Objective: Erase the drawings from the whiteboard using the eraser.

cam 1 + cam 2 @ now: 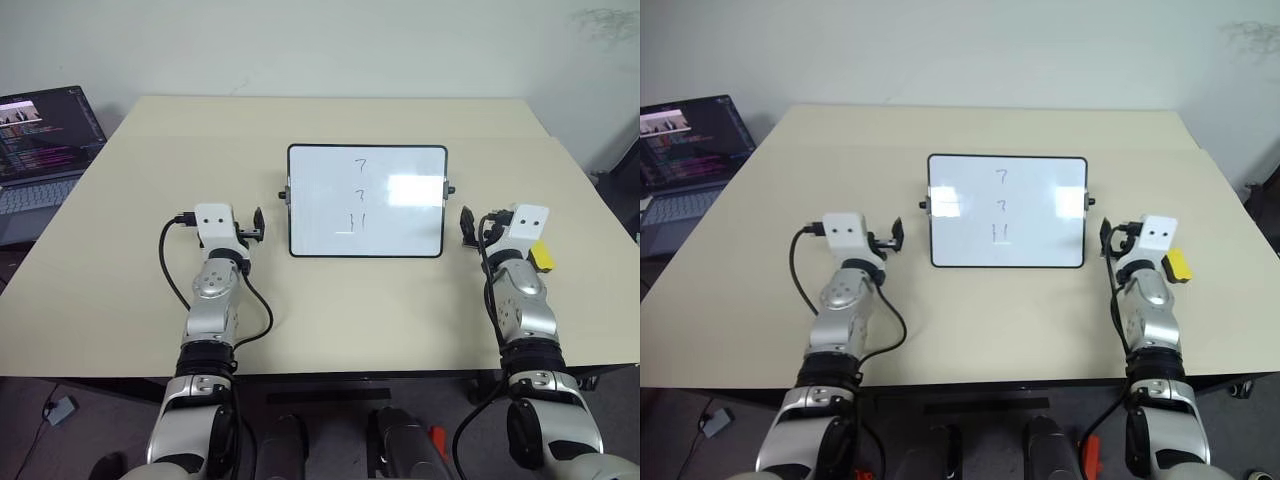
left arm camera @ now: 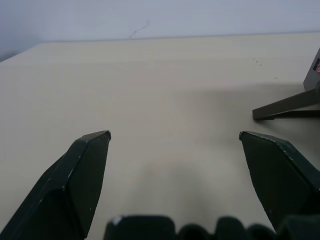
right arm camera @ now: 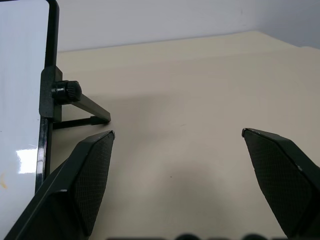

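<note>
Nothing of the task looks done yet. The table (image 1: 100, 300), a broad pale beige top, carries everything, and the whiteboard (image 1: 1040, 235) stands propped on it between the two grippers, tilted back on a small stand whose leg and side knob show in the right wrist view, just past that gripper's inner finger. The drawings (image 1: 1001, 206) are all there: a short column of thin dark strokes near the middle of the board, untouched.

The left gripper (image 2: 175, 135) hovers over bare table just beside the board's left edge, jaws wide apart with nothing between them. The right gripper (image 3: 178, 133) sits just beside the board's right edge, jaws equally spread and empty. The eraser (image 1: 1178, 264), a small yellow block, lies on the table just outside the right gripper, on the side away from the board and close to the wrist rather than ahead of the fingertips. So every step remains, by my reading: reach the eraser, grip it, carry it to the board and wipe the strokes.

Beyond the table a plain light wall (image 1: 300, 45) runs across the back. Off the left gripper's outer side, well apart, an open laptop (image 1: 40, 150) shows a lit screen.
</note>
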